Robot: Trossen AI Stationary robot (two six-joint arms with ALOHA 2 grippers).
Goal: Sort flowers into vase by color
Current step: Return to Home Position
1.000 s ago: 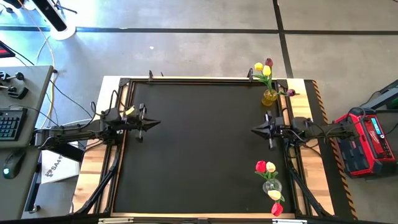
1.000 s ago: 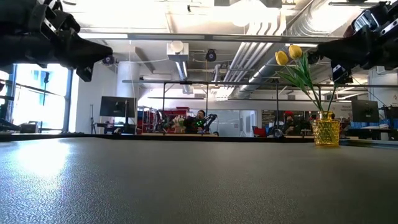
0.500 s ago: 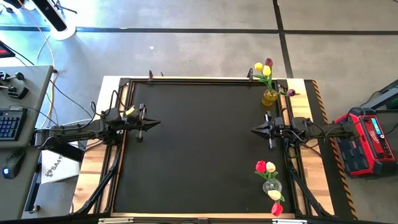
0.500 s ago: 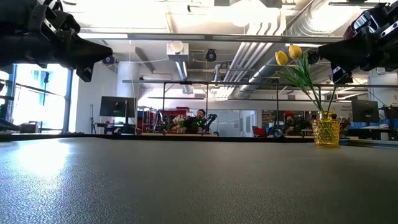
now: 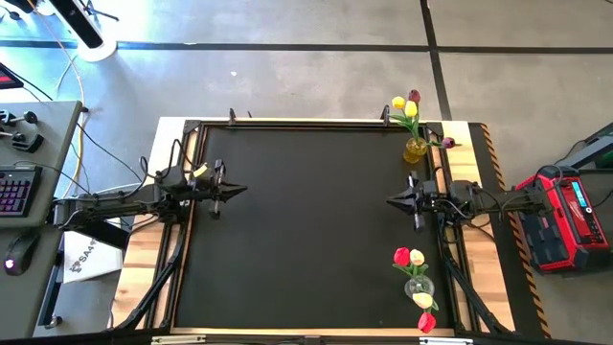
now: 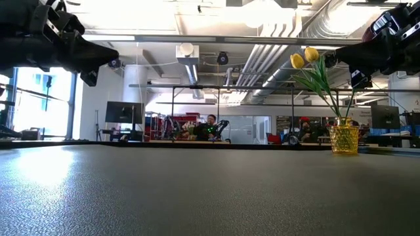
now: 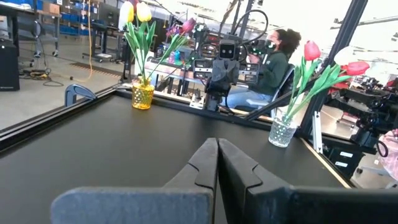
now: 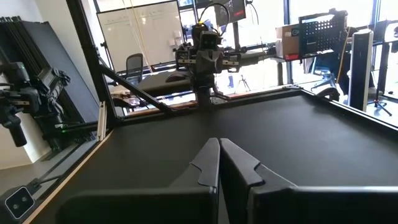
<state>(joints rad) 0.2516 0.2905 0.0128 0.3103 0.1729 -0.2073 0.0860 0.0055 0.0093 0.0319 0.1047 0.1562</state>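
Tulips (image 5: pixel 410 108) in vases (image 5: pixel 415 149), grippers (image 5: pixel 239 190) (image 5: pixel 391 200) closed

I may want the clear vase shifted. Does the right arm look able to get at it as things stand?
Probably yes. The clear vase stands on that arm's side of the black mat, near the right gripper, with nothing between them.

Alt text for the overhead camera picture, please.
Two vases of tulips stand by a black table's right edge: a yellow vase with yellow and maroon, a clear vase with red and white. The shut left gripper and right gripper face across it.
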